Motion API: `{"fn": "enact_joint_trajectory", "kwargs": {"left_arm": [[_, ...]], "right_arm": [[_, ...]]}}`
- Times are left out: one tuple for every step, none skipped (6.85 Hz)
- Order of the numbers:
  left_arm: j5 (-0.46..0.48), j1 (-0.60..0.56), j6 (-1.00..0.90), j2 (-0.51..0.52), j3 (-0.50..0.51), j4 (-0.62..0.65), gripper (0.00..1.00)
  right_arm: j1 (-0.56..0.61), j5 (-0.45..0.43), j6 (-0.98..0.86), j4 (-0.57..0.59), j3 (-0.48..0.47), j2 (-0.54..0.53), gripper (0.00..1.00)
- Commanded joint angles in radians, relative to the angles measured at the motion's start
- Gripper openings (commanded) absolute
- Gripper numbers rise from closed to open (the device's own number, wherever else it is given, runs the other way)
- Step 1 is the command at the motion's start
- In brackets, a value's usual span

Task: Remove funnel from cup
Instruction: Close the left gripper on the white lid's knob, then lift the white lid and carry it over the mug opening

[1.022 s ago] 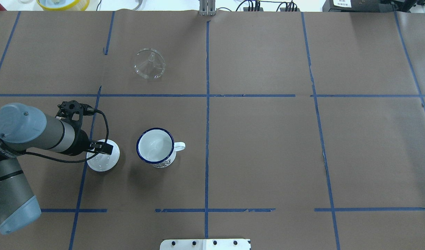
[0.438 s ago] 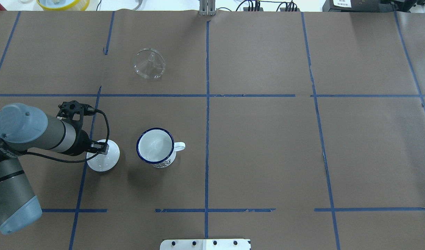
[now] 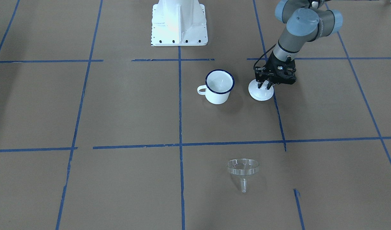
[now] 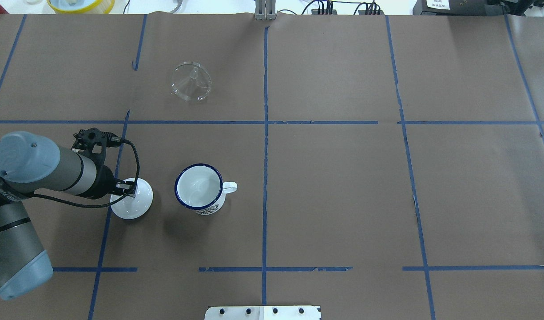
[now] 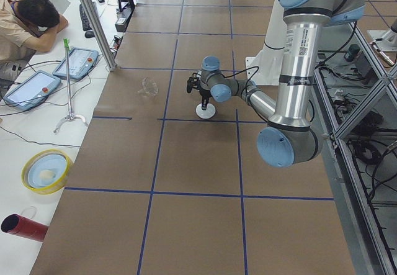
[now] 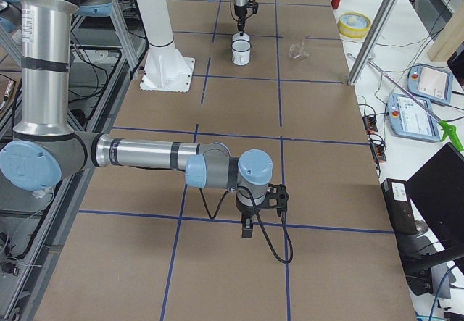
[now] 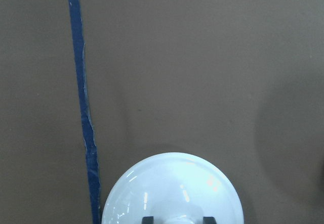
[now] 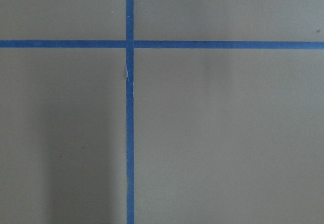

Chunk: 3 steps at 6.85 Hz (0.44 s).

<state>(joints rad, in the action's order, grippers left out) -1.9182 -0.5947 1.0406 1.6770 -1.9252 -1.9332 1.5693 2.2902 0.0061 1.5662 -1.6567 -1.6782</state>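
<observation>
The clear funnel (image 4: 191,82) lies on its side on the brown table, far from the cup; it also shows in the front-facing view (image 3: 243,169). The white mug with a blue rim (image 4: 199,186) stands upright and empty (image 3: 219,84). A white domed lid (image 4: 132,204) rests on the table beside the cup. My left gripper (image 4: 129,187) points down over the lid, its fingers shut on the knob (image 7: 177,220). My right gripper (image 6: 248,227) hovers low over bare table far off; I cannot tell if it is open.
The white robot base plate (image 4: 263,312) sits at the table's near edge. Blue tape lines (image 4: 265,133) divide the brown paper. A yellow bowl (image 4: 81,4) and cables lie beyond the far edge. A person (image 5: 25,20) sits beside the table's end.
The left gripper's fingers have drawn in around the lid's knob. The arm dipped slightly and came back. Funnel, cup and lid have not moved.
</observation>
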Motion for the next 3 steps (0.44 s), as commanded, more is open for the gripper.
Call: {"fn": "enact_joint_trajectory", "kwargs": {"left_arm": [[-0.005,-0.016,-0.020,0.007,-0.128,0.168,0.00],[-0.008,-0.058,-0.046,0.022,-0.206,0.269,0.00],[-0.012,-0.138,-0.075,0.102,-0.259,0.412,0.00]], "right_arm": [[0.000,0.000,0.000,0.000,0.000,0.000,1.00],[0.000,0.000,0.000,0.000,0.002,0.000,1.00],[0.000,0.000,0.000,0.000,0.000,0.000,1.00]]}}
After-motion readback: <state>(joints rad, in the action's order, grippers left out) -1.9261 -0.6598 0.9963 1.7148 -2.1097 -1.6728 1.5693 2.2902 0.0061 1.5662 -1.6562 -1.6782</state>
